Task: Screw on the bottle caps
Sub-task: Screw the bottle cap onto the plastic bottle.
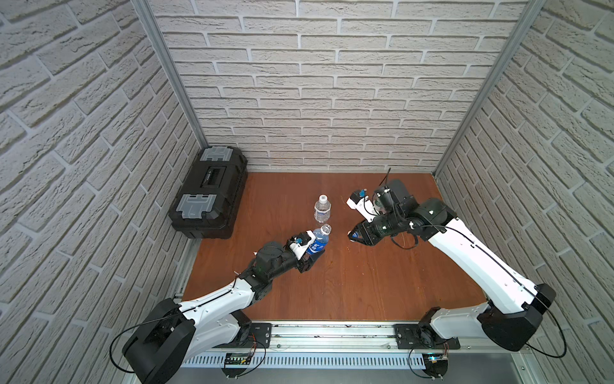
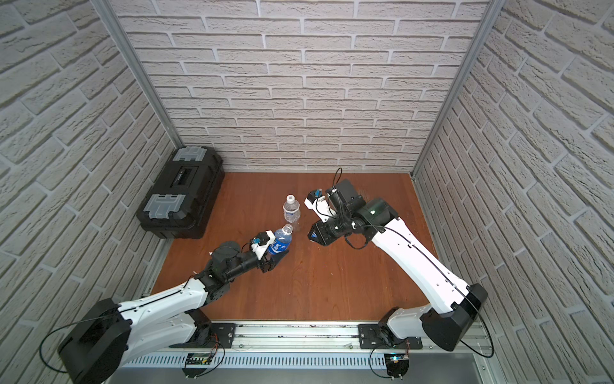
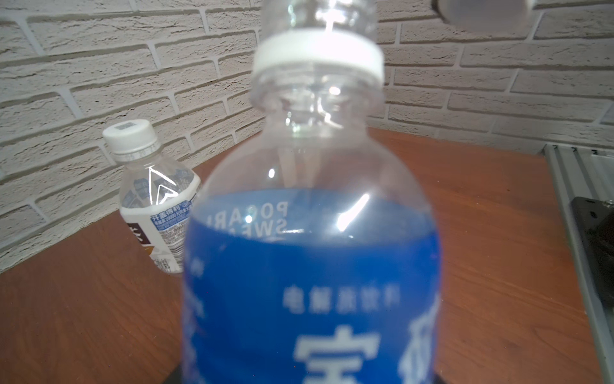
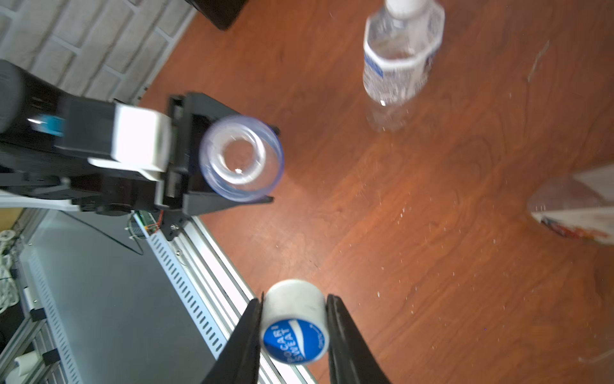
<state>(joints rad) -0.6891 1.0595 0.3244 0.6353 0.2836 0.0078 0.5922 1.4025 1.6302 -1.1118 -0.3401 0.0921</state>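
My left gripper (image 1: pixel 315 258) is shut on the blue-labelled bottle (image 1: pixel 318 241), holding it by the body, slightly tilted. Its mouth (image 4: pixel 242 163) is open, with a white ring (image 3: pixel 317 56) below it. My right gripper (image 4: pixel 294 301) is shut on the white cap with the blue top (image 4: pixel 294 327), held by its white sides. In both top views this gripper (image 1: pixel 353 235) hangs to the right of the open mouth, apart from it. Behind stands the white-labelled bottle (image 1: pixel 322 209) with a small white cap (image 3: pixel 129 134) on it.
A black toolbox (image 1: pixel 209 192) lies at the back left of the wooden table (image 1: pixel 349 292). A blurred clear bottle with a brown-white label (image 4: pixel 578 206) shows at the edge of the right wrist view. A metal rail (image 1: pixel 332 332) runs along the front edge.
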